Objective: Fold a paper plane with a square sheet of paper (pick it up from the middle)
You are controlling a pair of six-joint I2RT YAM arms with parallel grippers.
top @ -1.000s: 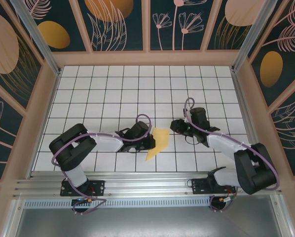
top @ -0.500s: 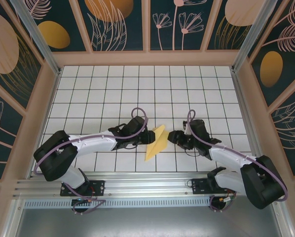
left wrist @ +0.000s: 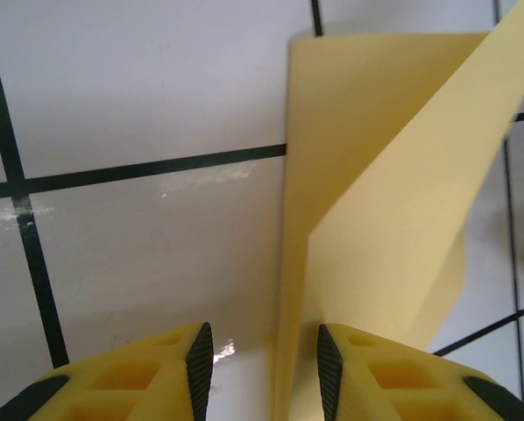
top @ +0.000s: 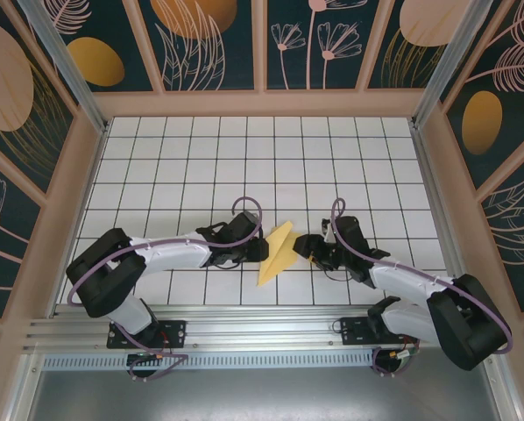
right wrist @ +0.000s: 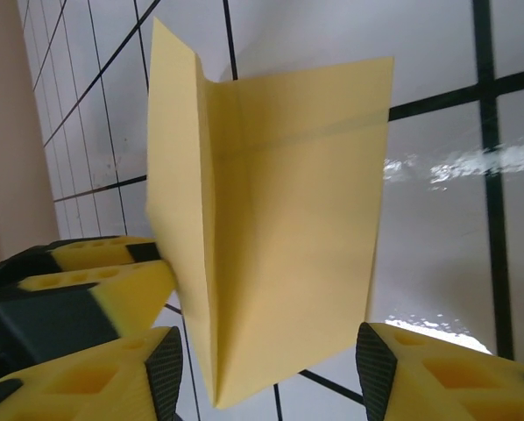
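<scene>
The yellow paper (top: 278,253) lies on the white tiled bench (top: 201,158), a bit below the middle of the top picture and between the two arms. It is not a flat square. It is a long, thin shape with a fold line down it, and it slants from upper right to lower left. The left end effector (top: 258,252) sits just beside the paper's left edge. The right end effector (top: 302,249) sits just beside its right edge. Both arms reach in low over the tiles from the bottom corners, and a purple cable (top: 244,206) loops along each one. In the left wrist picture the paper (left wrist: 385,175) fills the right side, and one flap lies folded slantwise over the other. The left end effector (left wrist: 262,373) is at the bottom with its two yellow fingers (left wrist: 157,377) apart, so it is released. The paper's long left edge runs down into the gap between them, and I cannot tell if either finger touches it. In the right wrist picture the paper (right wrist: 279,219) is in the middle, with a sharp fold running down near its left side and a thin flap standing up there. The right end effector (right wrist: 266,373) is at the bottom, spread wide and released, with the paper's near end in the gap. The left arm's yellow fingers (right wrist: 95,281) show at the left edge, right against the paper's side.
</scene>
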